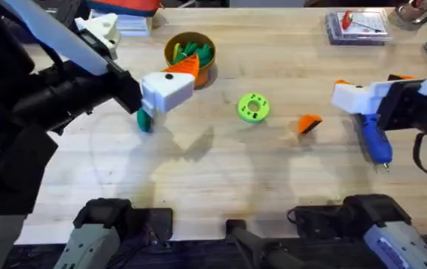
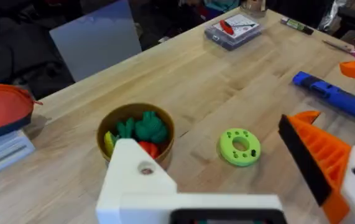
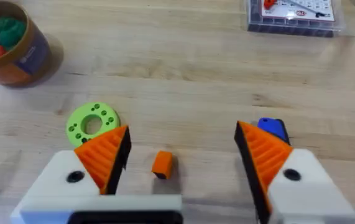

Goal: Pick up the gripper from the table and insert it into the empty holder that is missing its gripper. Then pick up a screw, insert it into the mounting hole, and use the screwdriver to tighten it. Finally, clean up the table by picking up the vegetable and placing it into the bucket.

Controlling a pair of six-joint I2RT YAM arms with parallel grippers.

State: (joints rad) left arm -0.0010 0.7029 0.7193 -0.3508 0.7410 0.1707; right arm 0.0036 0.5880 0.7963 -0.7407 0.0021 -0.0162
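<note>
A lime-green disc with holes (image 1: 253, 107) lies in the middle of the wooden table (image 1: 220, 179). A clear box (image 1: 357, 27) with red things inside sits far back.

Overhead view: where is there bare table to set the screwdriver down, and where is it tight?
Free: the wide strip of table between the arm bases and the lime-green disc, and the far stretch between the bucket and the clear case. Crowded: around the bucket under the left gripper, and by the loose orange block and screwdriver.
</note>
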